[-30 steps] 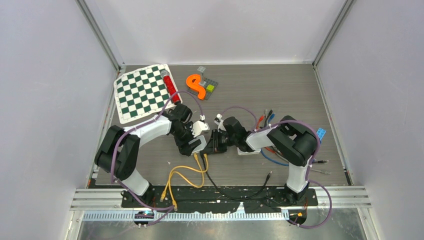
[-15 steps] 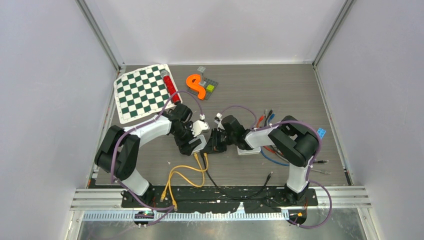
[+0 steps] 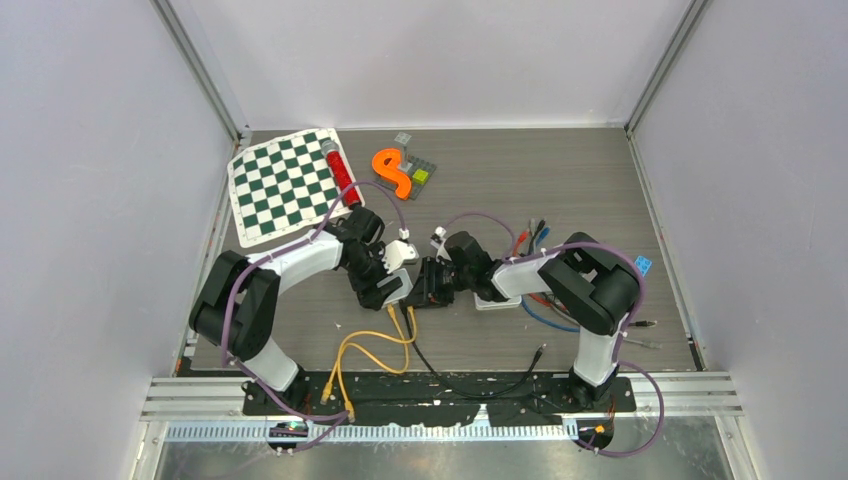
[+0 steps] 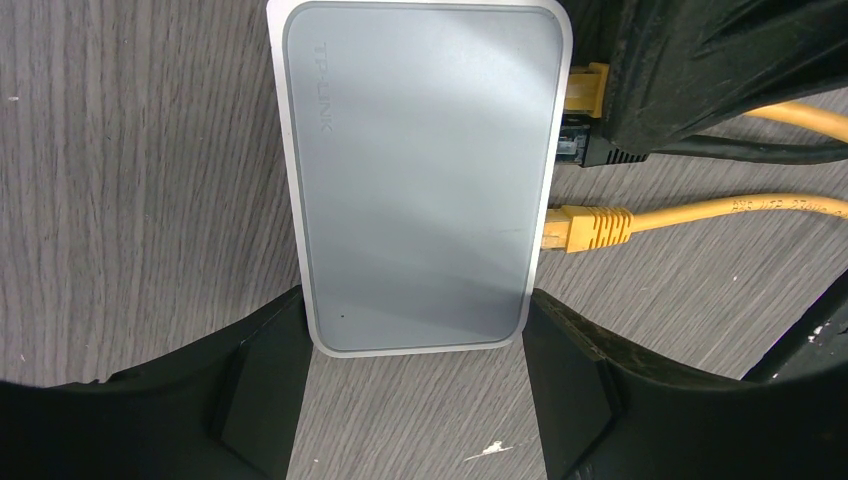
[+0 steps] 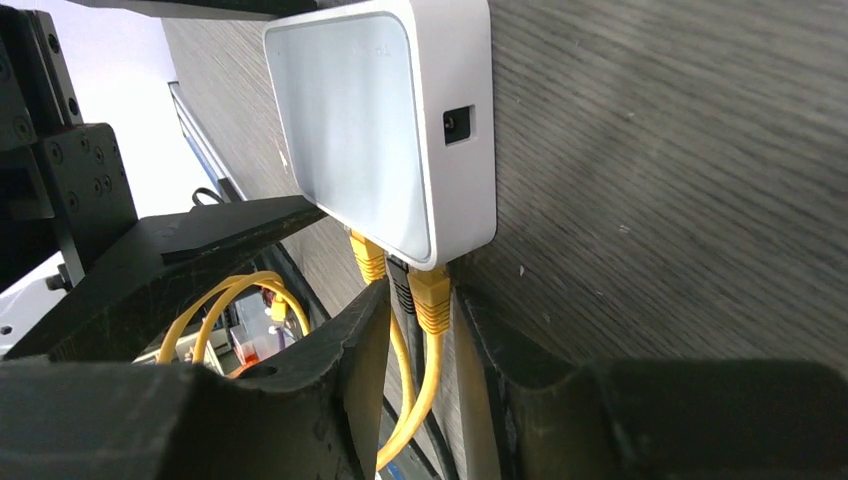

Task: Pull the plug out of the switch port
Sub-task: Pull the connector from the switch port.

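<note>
**Plugs lie in line with the right end effector**

The switch (image 4: 420, 170) lies flat on the table (image 4: 130, 180), at mid-frame in the top view. Its lower end is clenched between the fingers of the left end effector (image 4: 415, 345). The ports face the right edge of the left wrist frame, so the right arm is the one placed for the pull.

In the right wrist view the yellow plug (image 5: 432, 300) and a black plug (image 5: 400, 285) sit in the switch's lower edge. Both lie between the fingers of the right end effector (image 5: 425, 335), their long axes running down the frame in line with those fingers. Whether the fingers pinch the yellow plug or stand slack beside it, I cannot tell.

The pull probably wants to go straight back, away from the port. Crowding is the hazard. A second yellow plug (image 4: 590, 225) sits just beside the others, clear of the right end effector, and looped cables (image 3: 370, 350) trail toward the bottom of the top view.
</note>
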Robot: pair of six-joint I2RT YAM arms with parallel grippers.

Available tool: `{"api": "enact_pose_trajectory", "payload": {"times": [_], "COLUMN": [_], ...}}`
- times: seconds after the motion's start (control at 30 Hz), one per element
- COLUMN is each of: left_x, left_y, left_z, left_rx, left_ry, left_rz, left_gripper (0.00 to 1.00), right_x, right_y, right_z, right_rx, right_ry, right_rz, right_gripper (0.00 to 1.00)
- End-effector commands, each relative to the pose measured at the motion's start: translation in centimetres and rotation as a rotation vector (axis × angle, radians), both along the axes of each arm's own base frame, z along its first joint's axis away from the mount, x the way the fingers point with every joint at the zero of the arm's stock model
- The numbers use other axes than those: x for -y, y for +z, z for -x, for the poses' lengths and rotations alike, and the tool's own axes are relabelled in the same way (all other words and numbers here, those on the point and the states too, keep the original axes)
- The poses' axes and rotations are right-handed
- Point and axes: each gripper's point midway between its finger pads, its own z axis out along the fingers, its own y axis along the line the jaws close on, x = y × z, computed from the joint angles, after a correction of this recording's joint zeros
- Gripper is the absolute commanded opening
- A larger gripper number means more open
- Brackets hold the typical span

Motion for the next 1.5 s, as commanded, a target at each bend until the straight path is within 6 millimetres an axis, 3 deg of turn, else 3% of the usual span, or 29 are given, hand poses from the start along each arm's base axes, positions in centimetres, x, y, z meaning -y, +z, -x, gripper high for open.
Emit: {"api": "enact_pose_trajectory", "payload": {"times": [0.0, 0.17, 0.27, 0.5, 0.67, 0.8, 1.1, 1.27, 1.47], "left_x": [0.0, 0.0, 0.0, 0.0, 0.0, 0.0, 0.0, 0.0, 0.0], "left_y": [0.5, 0.4, 0.4, 0.3, 0.3, 0.3, 0.3, 0.3, 0.3], "left_z": [-0.1, 0.0, 0.0, -0.2, -0.1, -0.1, -0.2, -0.2, -0.3], "left_rx": [0.018, 0.011, 0.013, 0.012, 0.009, 0.005, 0.006, 0.005, 0.004], "left_ry": [-0.019, -0.022, -0.025, -0.02, -0.02, -0.019, -0.019, -0.018, -0.012], "left_rz": [0.013, 0.012, 0.013, 0.008, 0.008, 0.009, 0.008, 0.006, 0.003], "left_gripper": [0.54, 0.54, 0.54, 0.53, 0.53, 0.53, 0.52, 0.52, 0.52], "right_x": [0.5, -0.7, -0.8, -0.2, -0.2, -0.2, 0.0, -0.1, -0.4], "right_y": [-0.8, -0.2, -0.6, -0.8, -1.2, -2.1, -2.0, -1.6, -0.8], "right_z": [-1.9, -2.1, -1.9, -1.3, -1.1, -1.4, -1.0, -0.2, 0.8], "right_rx": [0.012, 0.001, -0.014, 0.0, -0.005, -0.018, 0.003, 0.006, 0.01], "right_ry": [-0.071, -0.034, -0.023, 0.002, 0.0, -0.011, 0.013, 0.052, 0.095], "right_rz": [0.023, -0.033, -0.034, -0.001, 0.005, 0.037, 0.056, 0.045, 0.019], "right_gripper": [0.38, 0.35, 0.27, 0.22, 0.35, 0.35, 0.12, 0.06, 0.05]}}
